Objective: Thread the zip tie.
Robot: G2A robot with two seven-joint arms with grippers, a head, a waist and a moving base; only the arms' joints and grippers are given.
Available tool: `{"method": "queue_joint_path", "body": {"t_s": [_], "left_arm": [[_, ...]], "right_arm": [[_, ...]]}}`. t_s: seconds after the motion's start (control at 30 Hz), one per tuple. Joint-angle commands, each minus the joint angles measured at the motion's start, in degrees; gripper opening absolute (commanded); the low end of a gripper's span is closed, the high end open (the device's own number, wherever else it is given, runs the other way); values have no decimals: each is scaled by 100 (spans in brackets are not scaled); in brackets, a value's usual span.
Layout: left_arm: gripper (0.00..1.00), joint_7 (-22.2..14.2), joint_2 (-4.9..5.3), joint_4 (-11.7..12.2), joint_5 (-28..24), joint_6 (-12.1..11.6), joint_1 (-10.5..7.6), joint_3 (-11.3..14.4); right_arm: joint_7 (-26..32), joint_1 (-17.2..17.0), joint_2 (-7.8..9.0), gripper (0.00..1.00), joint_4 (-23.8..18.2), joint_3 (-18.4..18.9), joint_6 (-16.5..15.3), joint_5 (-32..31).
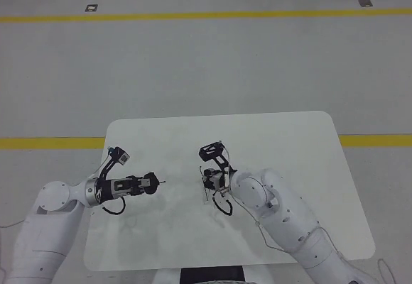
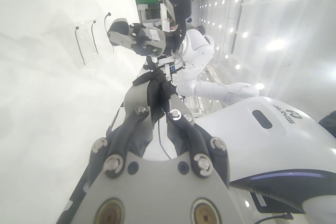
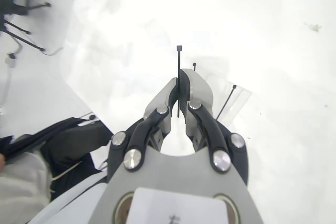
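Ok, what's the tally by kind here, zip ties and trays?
Black zip ties: 4 (held zip tie in each gripper; two loose zip ties on the clear tray)
Clear tray: 1
Total: 5

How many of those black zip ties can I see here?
4 for sure: one zip tie in the right gripper's jaws, two zip ties on the clear sheet on the table. A thin black strip in the left gripper's shut jaws is the fourth.
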Motion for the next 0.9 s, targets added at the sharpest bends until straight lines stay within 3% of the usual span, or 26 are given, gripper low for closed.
{"method": "queue_joint_path", "body": {"t_s": [0.0, 0.23, 0.57, 0.6, 0.67, 0.8, 0.87], "left_arm": [[0, 0, 0, 0, 0, 0, 0, 0], [0, 0, 0, 0, 0, 0, 0, 0], [0, 0, 0, 0, 0, 0, 0, 0], [0, 134, -4, 9, -5, 64, 6, 29], [0, 124, -6, 11, -111, 182, 5, 118], [0, 0, 29, 98, -797, 373, -48, 390], [0, 0, 70, 168, -983, 392, -80, 505]], "right_arm": [[-178, -147, 30, 0, -83, 262, -219, 526], [-328, -396, 107, 0, -38, 787, -967, 1953], [-441, -411, 109, 0, -27, 783, -981, 1930], [-534, -416, 115, 0, -32, 764, -1055, 1844], [-678, -446, 120, 0, -63, 759, -1351, 2048], [-694, -456, 164, 0, 41, 823, -2325, 2705], [-646, -396, 186, 0, -13, 774, -2325, 2936]]}}
